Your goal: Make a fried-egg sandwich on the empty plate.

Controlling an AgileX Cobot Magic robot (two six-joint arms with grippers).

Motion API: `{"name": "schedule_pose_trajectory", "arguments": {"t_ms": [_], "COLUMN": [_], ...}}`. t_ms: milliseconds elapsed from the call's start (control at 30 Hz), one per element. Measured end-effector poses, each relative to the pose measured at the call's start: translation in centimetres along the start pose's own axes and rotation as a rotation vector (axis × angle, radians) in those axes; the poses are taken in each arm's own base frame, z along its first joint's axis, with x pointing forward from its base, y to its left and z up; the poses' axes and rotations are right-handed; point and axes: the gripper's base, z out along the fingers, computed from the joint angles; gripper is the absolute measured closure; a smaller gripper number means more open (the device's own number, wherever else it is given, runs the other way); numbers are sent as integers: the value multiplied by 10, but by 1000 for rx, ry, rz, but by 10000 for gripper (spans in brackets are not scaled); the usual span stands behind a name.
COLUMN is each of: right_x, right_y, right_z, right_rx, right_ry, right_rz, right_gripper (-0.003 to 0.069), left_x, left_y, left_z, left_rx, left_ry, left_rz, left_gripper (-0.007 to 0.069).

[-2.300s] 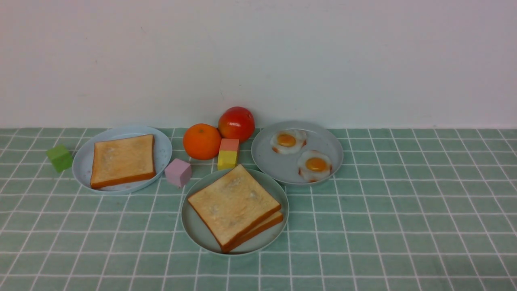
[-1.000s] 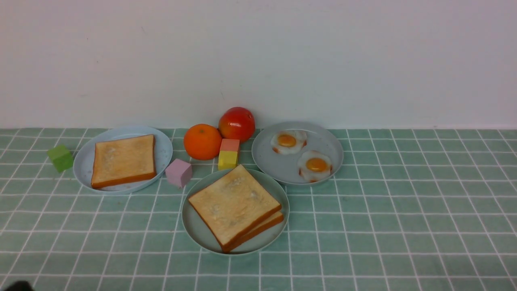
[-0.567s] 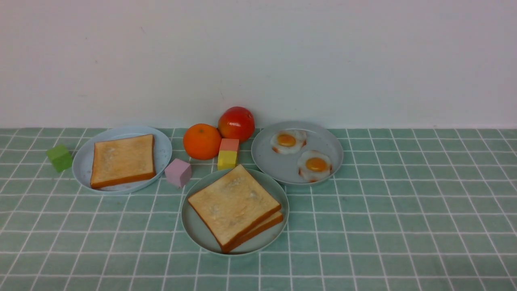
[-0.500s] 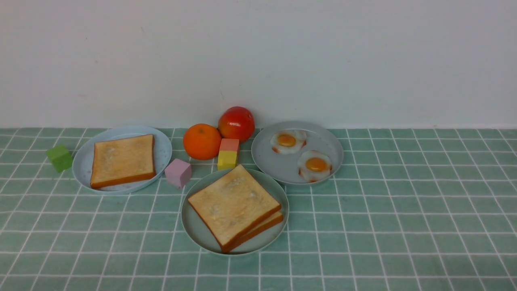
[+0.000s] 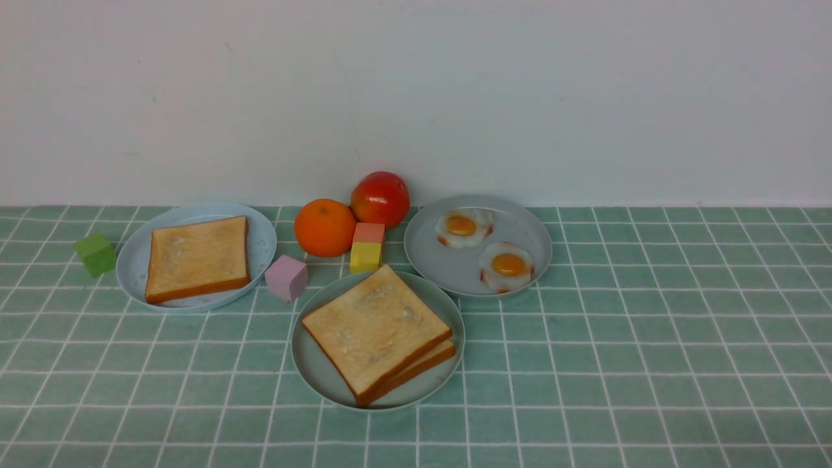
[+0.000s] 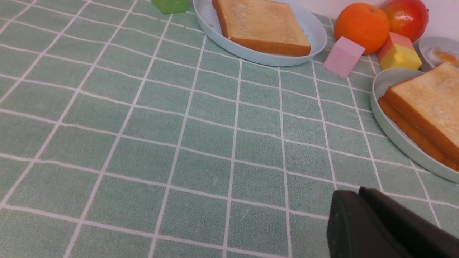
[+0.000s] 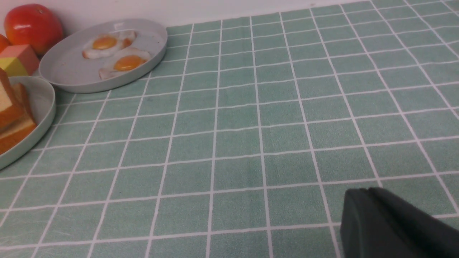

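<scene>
Careful: disturb your stacked toast (image 5: 377, 331) and egg (if inside) may slip; both grippers (image 6: 362, 191) look nearly closed, empty.

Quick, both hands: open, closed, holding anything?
Left hand: closed, fingertips together, holding nothing.
Right hand: closed, fingertips together, holding nothing.

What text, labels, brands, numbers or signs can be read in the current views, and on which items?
None. No readable writing shows on the green plate, grey plate, light blue plate, green block or pink block. Hidden faces can't be checked.
</scene>
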Motion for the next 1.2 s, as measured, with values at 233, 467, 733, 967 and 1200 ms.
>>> {"name": "schedule_pose_trajectory", "arguments": {"t_ms": [233, 467, 733, 967, 1200], "right_x": [0, 0, 0, 0, 0], "right_y": [0, 0, 0, 0, 0], "right_z": [0, 0, 0, 0, 0], "right_rx": [0, 0, 0, 0, 0], "right_ry": [0, 0, 0, 0, 0], "right_rz": [0, 0, 0, 0, 0], "right_gripper": [624, 615, 606, 599, 589], "left_x": [0, 0, 0, 0, 0], "left_y": [0, 0, 0, 0, 0], "left_z": [0, 0, 0, 0, 0], "left_rx": [0, 0, 0, 0, 0], "left_ry": [0, 0, 0, 0, 0], "left_rz": [-1, -1, -1, -1, -2], "left_gripper": [587, 587, 587, 581, 575]}}
